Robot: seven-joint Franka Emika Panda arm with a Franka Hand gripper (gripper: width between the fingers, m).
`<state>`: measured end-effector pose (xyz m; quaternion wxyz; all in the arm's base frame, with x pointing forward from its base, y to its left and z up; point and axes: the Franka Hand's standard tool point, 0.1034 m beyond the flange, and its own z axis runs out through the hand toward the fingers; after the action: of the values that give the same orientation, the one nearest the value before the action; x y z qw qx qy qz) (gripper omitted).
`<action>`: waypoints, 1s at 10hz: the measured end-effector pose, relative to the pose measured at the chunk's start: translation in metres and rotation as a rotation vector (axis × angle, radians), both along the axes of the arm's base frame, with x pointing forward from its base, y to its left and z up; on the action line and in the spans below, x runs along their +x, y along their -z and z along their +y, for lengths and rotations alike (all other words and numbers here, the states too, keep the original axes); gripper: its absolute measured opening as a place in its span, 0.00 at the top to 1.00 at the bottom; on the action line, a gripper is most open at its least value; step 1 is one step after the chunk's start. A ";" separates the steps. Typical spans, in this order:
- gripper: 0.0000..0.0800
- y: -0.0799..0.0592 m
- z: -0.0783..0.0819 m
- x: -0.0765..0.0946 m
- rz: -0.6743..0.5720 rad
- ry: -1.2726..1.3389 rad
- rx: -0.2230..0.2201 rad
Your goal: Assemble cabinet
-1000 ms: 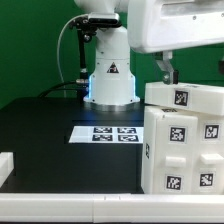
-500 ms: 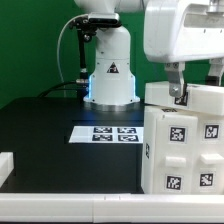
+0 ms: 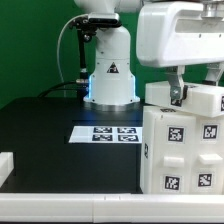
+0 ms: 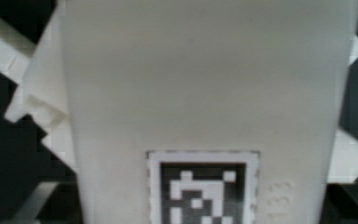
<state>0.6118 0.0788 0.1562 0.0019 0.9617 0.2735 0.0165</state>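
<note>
Pretty much everything here is white. The cabinet [image 3: 185, 140] is white plastic with small black-and-white square tags dotted over its faces, and up close the panel [image 4: 194, 100] looks pale grey-white with the same kind of tag, kinda blurry though. The counter [image 3: 50, 125] is black, the backdrop [image 3: 30, 40] green. The marker board [image 3: 108, 133] is white with black-and-white tags. The robot base [image 3: 110, 75] is white with a black triangle sticker.

A black table [image 3: 45, 125] carries everything here. The marker board [image 3: 108, 133] lies flat on it, mid-table, in front of the white robot base [image 3: 110, 80]. At the exterior view's right stands the white cabinet box [image 3: 185, 140], tags facing out. A small white part [image 3: 5, 165] sits at the left edge.
</note>
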 end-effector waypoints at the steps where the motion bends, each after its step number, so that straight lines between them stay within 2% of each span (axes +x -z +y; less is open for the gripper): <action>1: 0.31 0.000 0.000 0.000 0.000 0.078 0.002; 4: 0.31 0.000 0.000 0.000 0.002 0.309 0.010; 6: 0.31 0.001 0.000 0.000 -0.009 0.729 0.026; 7: 0.31 0.000 -0.001 0.000 -0.009 0.846 0.027; 10: 0.30 0.001 -0.002 0.000 -0.007 1.016 0.035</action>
<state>0.6122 0.0763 0.1556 -0.0057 0.9732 -0.2289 0.0212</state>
